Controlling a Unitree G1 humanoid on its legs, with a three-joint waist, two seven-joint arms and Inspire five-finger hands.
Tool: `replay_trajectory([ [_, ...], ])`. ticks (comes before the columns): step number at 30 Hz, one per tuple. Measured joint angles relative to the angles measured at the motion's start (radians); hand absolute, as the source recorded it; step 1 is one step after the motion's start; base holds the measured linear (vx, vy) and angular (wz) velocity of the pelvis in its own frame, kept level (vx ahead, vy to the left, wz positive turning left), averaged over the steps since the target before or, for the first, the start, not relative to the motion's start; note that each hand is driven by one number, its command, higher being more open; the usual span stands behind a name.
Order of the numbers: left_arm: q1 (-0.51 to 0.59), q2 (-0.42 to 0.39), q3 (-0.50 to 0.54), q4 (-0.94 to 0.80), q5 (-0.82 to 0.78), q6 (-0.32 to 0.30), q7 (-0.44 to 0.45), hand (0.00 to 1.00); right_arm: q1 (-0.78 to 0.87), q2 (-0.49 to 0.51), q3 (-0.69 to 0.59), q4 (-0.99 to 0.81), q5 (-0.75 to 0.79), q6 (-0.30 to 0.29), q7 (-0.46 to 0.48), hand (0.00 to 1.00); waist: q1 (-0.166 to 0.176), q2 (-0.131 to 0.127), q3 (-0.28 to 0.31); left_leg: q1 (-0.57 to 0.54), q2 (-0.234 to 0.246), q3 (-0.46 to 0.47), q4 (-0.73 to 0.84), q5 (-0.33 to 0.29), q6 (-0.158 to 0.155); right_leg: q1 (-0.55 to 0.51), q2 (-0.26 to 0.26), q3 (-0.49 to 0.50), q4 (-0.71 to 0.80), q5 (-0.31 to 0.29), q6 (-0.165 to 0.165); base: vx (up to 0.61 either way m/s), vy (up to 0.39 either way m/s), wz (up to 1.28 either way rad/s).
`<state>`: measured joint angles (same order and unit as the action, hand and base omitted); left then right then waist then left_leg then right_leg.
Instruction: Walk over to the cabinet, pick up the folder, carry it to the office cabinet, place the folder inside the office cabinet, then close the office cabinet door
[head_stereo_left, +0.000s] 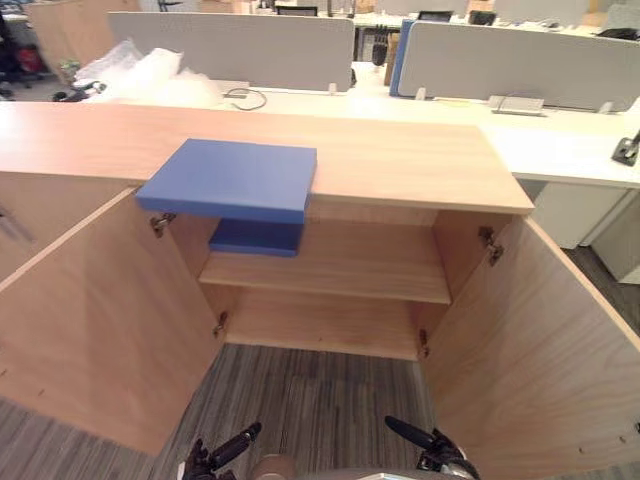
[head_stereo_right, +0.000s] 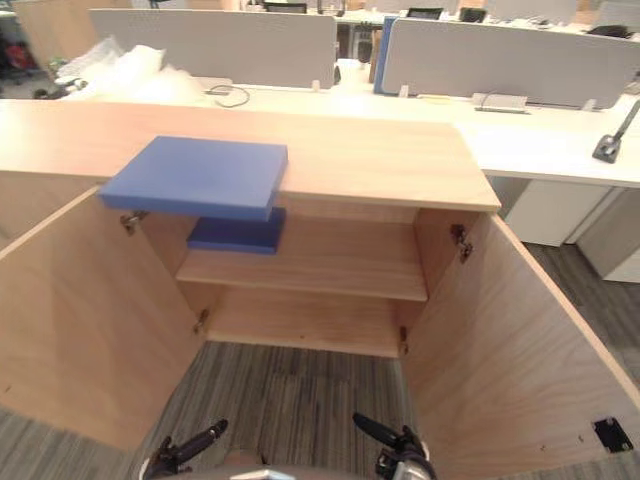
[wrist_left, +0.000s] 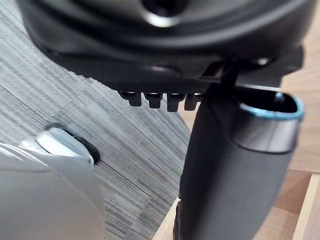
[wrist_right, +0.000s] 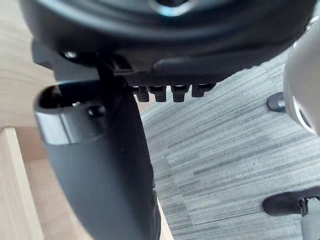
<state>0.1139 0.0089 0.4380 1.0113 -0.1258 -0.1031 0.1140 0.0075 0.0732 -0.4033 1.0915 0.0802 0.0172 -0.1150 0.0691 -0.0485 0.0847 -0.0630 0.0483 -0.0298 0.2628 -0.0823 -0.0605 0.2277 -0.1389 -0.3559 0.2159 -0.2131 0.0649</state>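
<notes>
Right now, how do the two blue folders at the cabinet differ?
The top folder lies on the cabinet top, one edge overhanging the open front; the shelf folder lies inside on the upper shelf. The top folder shows its whole face; the shelf folder is partly hidden beneath it, in shade. Both are blue and flat.

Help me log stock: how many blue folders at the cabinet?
2. One folder overhangs the cabinet top's front edge; the other folder sits on its upper shelf.

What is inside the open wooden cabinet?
A blue folder lies at the left of the upper shelf. A second folder, overhanging the cabinet top, covers its back part and that shelf corner.
</notes>
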Motion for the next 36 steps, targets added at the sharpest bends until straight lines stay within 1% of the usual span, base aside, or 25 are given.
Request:
replay_trajectory([
  [3, -0.013, -0.010, -0.047, 0.019, -0.004, -0.003, -0.025, 1.00, 0.011, 0.001, -0.008, -0.008, -0.006, 0.000, 0.008, 1.00, 0.002, 0.009, -0.016, 0.065, -0.018, 0.018, -0.086, 0.018, 0.025, 0.011, -0.026, 0.002, 0.004, 0.041, 0.020, 0.20, 0.125, -0.06],
  [6, -0.016, -0.011, -0.070, 0.025, -0.030, -0.004, -0.050, 1.00, 0.014, 0.001, -0.008, -0.008, -0.029, 0.000, 0.022, 1.00, 0.002, 0.008, -0.018, 0.101, -0.024, 0.022, -0.116, 0.021, 0.028, 0.028, -0.036, 0.001, 0.007, 0.045, 0.027, 0.11, 0.034, -0.05],
  [9, -0.014, -0.006, -0.088, 0.024, -0.129, -0.005, -0.070, 1.00, 0.018, 0.002, -0.008, -0.009, -0.042, 0.000, 0.030, 1.00, 0.001, 0.007, -0.021, 0.120, -0.024, 0.021, -0.146, 0.034, 0.028, 0.035, -0.036, 0.000, 0.005, 0.045, 0.027, 0.06, -0.038, 0.02],
  [11, -0.004, 0.005, -0.146, 0.011, -0.251, -0.006, -0.087, 1.00, 0.022, -0.001, -0.005, -0.012, -0.042, 0.000, 0.039, 1.00, 0.001, 0.012, -0.019, 0.126, -0.023, 0.018, -0.184, 0.061, 0.021, 0.031, -0.032, -0.003, -0.006, 0.045, 0.027, 0.01, -0.093, 0.06],
  [12, 0.002, 0.007, -0.164, -0.002, -0.285, -0.005, -0.092, 1.00, 0.025, -0.004, -0.001, -0.015, -0.042, 0.000, 0.040, 1.00, 0.001, 0.014, -0.017, 0.128, -0.022, 0.017, -0.193, 0.067, 0.020, 0.031, -0.030, -0.003, -0.008, 0.045, 0.027, -0.01, -0.102, 0.07],
  [14, 0.077, 0.014, -0.278, -0.166, -0.421, -0.004, -0.104, 1.00, 0.039, -0.020, 0.037, -0.031, -0.044, 0.001, 0.043, 1.00, 0.001, 0.021, -0.012, 0.133, -0.019, 0.015, -0.225, 0.090, 0.016, 0.027, -0.025, -0.004, -0.017, 0.045, 0.027, -0.03, -0.081, 0.04],
  [15, 0.096, 0.014, -0.304, -0.211, -0.461, -0.005, -0.116, 1.00, 0.045, -0.024, 0.047, -0.038, -0.045, 0.002, 0.046, 1.00, 0.002, 0.022, -0.012, 0.133, -0.019, 0.015, -0.233, 0.096, 0.016, 0.025, -0.025, -0.004, -0.019, 0.045, 0.027, -0.05, -0.054, 0.00],
  [17, 0.159, 0.010, -0.385, -0.387, -0.594, -0.004, -0.162, 1.00, 0.057, -0.040, 0.095, -0.058, -0.062, 0.004, 0.049, 1.00, 0.004, 0.028, -0.008, 0.132, -0.018, 0.016, -0.262, 0.116, 0.016, 0.011, -0.023, -0.003, -0.023, 0.045, 0.027, -0.06, -0.032, -0.03],
  [18, 0.175, 0.007, -0.399, -0.432, -0.616, -0.004, -0.168, 1.00, 0.058, -0.044, 0.110, -0.058, -0.064, 0.004, 0.049, 1.00, 0.005, 0.029, -0.007, 0.132, -0.017, 0.017, -0.267, 0.118, 0.017, 0.008, -0.023, -0.003, -0.023, 0.045, 0.027, -0.08, -0.013, -0.08],
  [20, 0.224, 0.003, -0.436, -0.589, -0.664, -0.005, -0.169, 1.00, 0.058, -0.048, 0.139, -0.065, -0.080, 0.006, 0.049, 1.00, 0.005, 0.028, -0.005, 0.129, -0.019, 0.020, -0.288, 0.136, 0.019, -0.003, -0.026, -0.003, -0.024, 0.044, 0.028, -0.09, -0.005, -0.06],
  [22, 0.258, 0.002, -0.442, -0.705, -0.695, -0.004, -0.166, 1.00, 0.066, -0.051, 0.173, -0.078, -0.081, 0.008, 0.049, 1.00, 0.008, 0.026, -0.003, 0.127, -0.024, 0.019, -0.307, 0.150, 0.022, -0.015, -0.031, -0.006, -0.025, 0.040, 0.034, -0.10, -0.004, 0.00],
  [23, 0.280, 0.003, -0.438, -0.798, -0.689, -0.006, -0.149, 1.00, 0.068, -0.053, 0.199, -0.078, -0.081, 0.008, 0.048, 1.00, 0.015, 0.020, 0.000, 0.123, -0.037, 0.016, -0.321, 0.163, 0.026, -0.016, -0.042, -0.019, -0.028, 0.026, 0.044, -0.09, -0.009, 0.06],
  [24, 0.287, -0.007, -0.434, -0.829, -0.686, -0.006, -0.138, 1.00, 0.073, -0.054, 0.201, -0.076, -0.081, 0.008, 0.048, 1.00, 0.018, 0.019, 0.001, 0.117, -0.043, 0.013, -0.326, 0.161, 0.020, -0.018, -0.047, -0.025, -0.031, 0.018, 0.044, -0.09, -0.022, 0.12],
  [26, 0.299, -0.029, -0.392, -0.939, -0.656, -0.008, -0.101, 1.00, 0.079, -0.051, 0.202, -0.075, -0.081, 0.010, 0.046, 1.00, 0.035, 0.000, 0.010, 0.109, -0.066, 0.009, -0.330, 0.162, 0.021, -0.017, -0.069, -0.041, -0.042, -0.021, 0.052, -0.11, -0.040, 0.17],
  [27, 0.301, -0.062, -0.359, -1.010, -0.553, -0.020, -0.049, 1.00, 0.084, -0.052, 0.214, -0.076, -0.080, 0.013, 0.043, 1.00, 0.038, -0.002, 0.013, 0.096, -0.074, -0.010, -0.328, 0.164, 0.021, -0.016, -0.073, -0.063, -0.044, -0.036, 0.055, -0.11, -0.036, 0.31],
  [28, 0.301, -0.073, -0.344, -1.041, -0.495, -0.021, -0.023, 1.00, 0.088, -0.056, 0.224, -0.075, -0.080, 0.013, 0.038, 1.00, 0.038, -0.003, 0.012, 0.093, -0.075, -0.015, -0.329, 0.166, 0.021, -0.016, -0.073, -0.076, -0.043, -0.041, 0.053, -0.09, -0.030, 0.51],
  [30, 0.303, -0.086, -0.315, -1.161, -0.269, -0.030, 0.072, 1.00, 0.107, -0.058, 0.230, -0.070, -0.080, 0.015, 0.026, 1.00, 0.042, -0.016, 0.005, 0.082, -0.071, -0.036, -0.331, 0.195, 0.019, -0.012, -0.065, -0.110, -0.041, -0.043, 0.054, -0.02, -0.020, 0.45],
  [31, 0.304, -0.087, -0.299, -1.184, -0.221, -0.032, 0.093, 1.00, 0.108, -0.057, 0.228, -0.069, -0.077, 0.017, 0.021, 1.00, 0.045, -0.018, 0.003, 0.080, -0.072, -0.038, -0.331, 0.197, 0.019, -0.013, -0.064, -0.112, -0.041, -0.041, 0.055, 0.02, -0.004, 0.20],
  [32, 0.306, -0.090, -0.271, -1.227, -0.101, -0.032, 0.156, 1.00, 0.108, -0.053, 0.228, -0.068, -0.078, 0.017, 0.007, 1.00, 0.046, -0.024, 0.000, 0.075, -0.074, -0.042, -0.328, 0.201, 0.020, -0.014, -0.062, -0.113, -0.041, -0.039, 0.056, 0.02, 0.004, 0.05],
  [33, 0.307, -0.091, -0.261, -1.247, -0.054, -0.032, 0.184, 1.00, 0.108, -0.051, 0.228, -0.068, -0.078, 0.016, 0.002, 1.00, 0.046, -0.026, -0.002, 0.075, -0.074, -0.043, -0.328, 0.201, 0.020, -0.013, -0.062, -0.114, -0.041, -0.037, 0.057, 0.05, 0.006, 0.06],
  [35, 0.308, -0.094, -0.231, -1.313, 0.103, -0.032, 0.290, 1.00, 0.118, -0.035, 0.228, -0.068, -0.078, 0.016, -0.009, 1.00, 0.054, -0.044, -0.013, 0.074, -0.073, -0.046, -0.327, 0.199, 0.018, -0.012, -0.064, -0.115, -0.041, -0.033, 0.061, 0.06, 0.004, 0.06],
  [36, 0.308, -0.095, -0.223, -1.326, 0.130, -0.032, 0.312, 1.00, 0.120, -0.032, 0.229, -0.068, -0.078, 0.016, -0.012, 1.00, 0.056, -0.048, -0.016, 0.074, -0.074, -0.046, -0.327, 0.198, 0.019, -0.012, -0.065, -0.115, -0.041, -0.030, 0.061, 0.06, 0.014, 0.04],
])
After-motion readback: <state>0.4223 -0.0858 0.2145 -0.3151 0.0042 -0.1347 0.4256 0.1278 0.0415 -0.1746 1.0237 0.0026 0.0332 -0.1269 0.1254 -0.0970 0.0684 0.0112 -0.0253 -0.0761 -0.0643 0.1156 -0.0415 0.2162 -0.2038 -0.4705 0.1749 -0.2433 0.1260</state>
